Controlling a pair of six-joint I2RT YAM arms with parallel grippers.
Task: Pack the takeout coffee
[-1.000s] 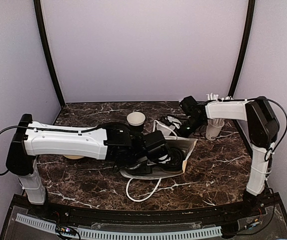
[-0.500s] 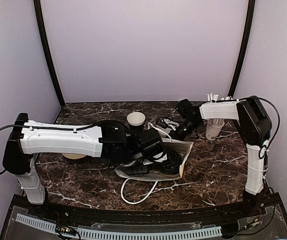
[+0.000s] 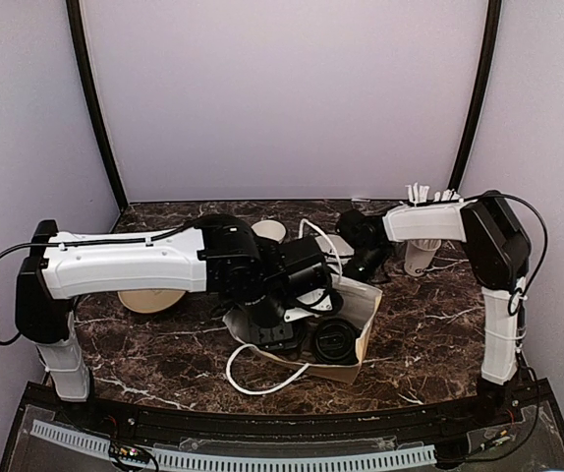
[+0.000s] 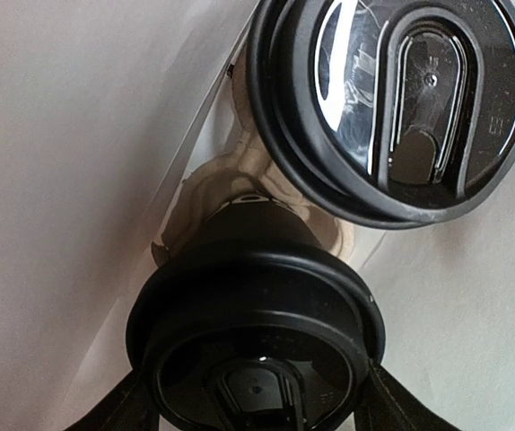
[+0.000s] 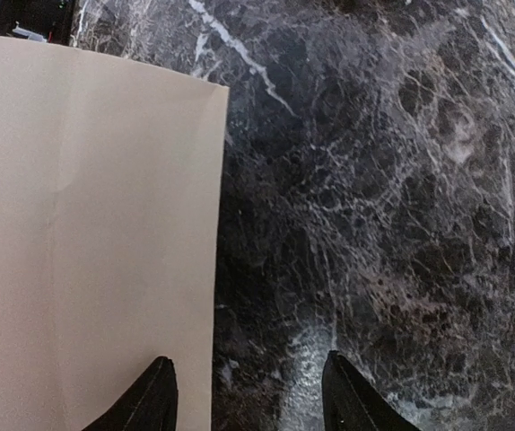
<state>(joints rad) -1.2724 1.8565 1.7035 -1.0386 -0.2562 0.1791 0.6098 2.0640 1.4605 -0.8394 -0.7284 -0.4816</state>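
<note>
Although packing is well advanced, it does not look complete. At far left a low bowl point(image 3: 149, 300) sits on the bench point(image 3: 429, 339), outside the job. The left tool point(image 4: 248, 411) is inside the white-lined brown paper bag point(image 3: 366, 307) slumped at bench centre. Its fingers point(image 4: 114, 409) are clamped on either side of a lidded coffee cup point(image 4: 257, 314), seen lid-on in the left wrist view with white bag paper around it. A second lidded cup point(image 4: 392, 108) sits just beyond it inside the bag, close beside the held one; whether they touch cannot be determined.

Judgement: one cup is packed, and one is in the bag but not yet released. Behind the left arm an open-topped cup point(image 3: 268, 231) with a white inside stands on the bench, outside the bag and without a lid. If it belongs to the order, it is left to cap and pack.

Further right, the right tool point(image 5: 253, 395) is partly open and holds nothing. One finger is over the bag paper and the other over bare bench, at the bag's far edge. A white cup of straws point(image 3: 422, 254) stands at far right, apart from the bag.
</note>
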